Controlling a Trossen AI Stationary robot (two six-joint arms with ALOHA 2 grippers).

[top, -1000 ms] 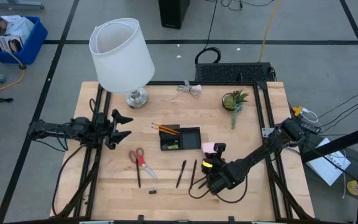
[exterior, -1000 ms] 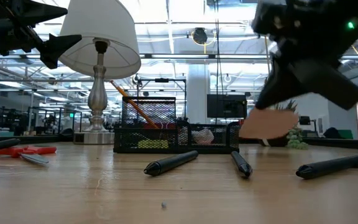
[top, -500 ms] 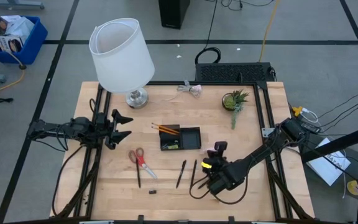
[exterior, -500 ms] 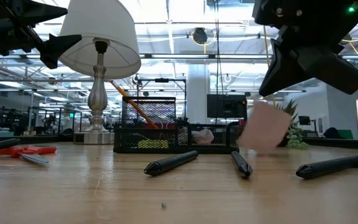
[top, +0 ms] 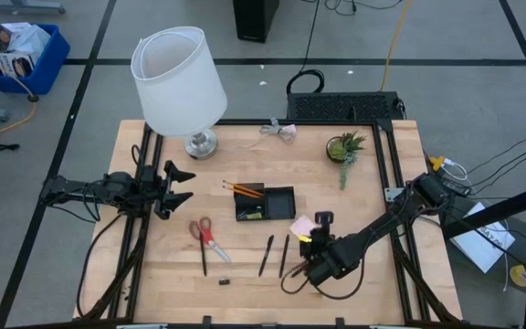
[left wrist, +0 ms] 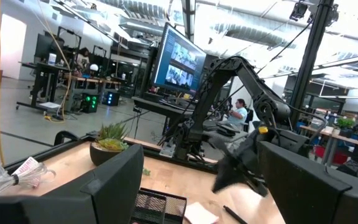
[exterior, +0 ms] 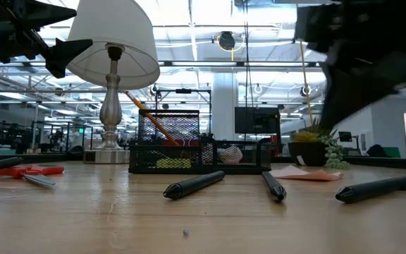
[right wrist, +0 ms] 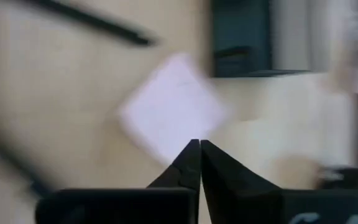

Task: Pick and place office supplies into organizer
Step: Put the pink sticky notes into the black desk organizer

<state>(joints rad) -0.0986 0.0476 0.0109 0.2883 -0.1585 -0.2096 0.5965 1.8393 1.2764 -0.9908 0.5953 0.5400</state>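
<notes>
The pink sticky-note pad (top: 301,225) lies flat on the table just right of the black organizer (top: 265,203); in the low view the pad (exterior: 300,173) rests on its underside. My right gripper (top: 320,222) hovers over the pad's right side with its fingers shut (right wrist: 197,144) and holds nothing. Orange pencils (top: 243,189) stick out of the organizer. Red-handled scissors (top: 204,232), black pens (top: 266,256) and a tiny dark bit (top: 225,281) lie on the near half of the table. My left gripper (top: 179,185) waits open at the table's left edge.
The white-shaded lamp (top: 179,80) stands at the far left, and the potted plant (top: 346,148) at the far right. A black cable (top: 292,281) loops on the table under the right arm. Bare wood lies between the organizer and the plant.
The pink pad has come out of my right gripper. A second ago it hung lifted at the fingers, then tipped as it fell, and now it lies flat on the table right of the organizer. The right gripper has swung slightly toward the table's right.
</notes>
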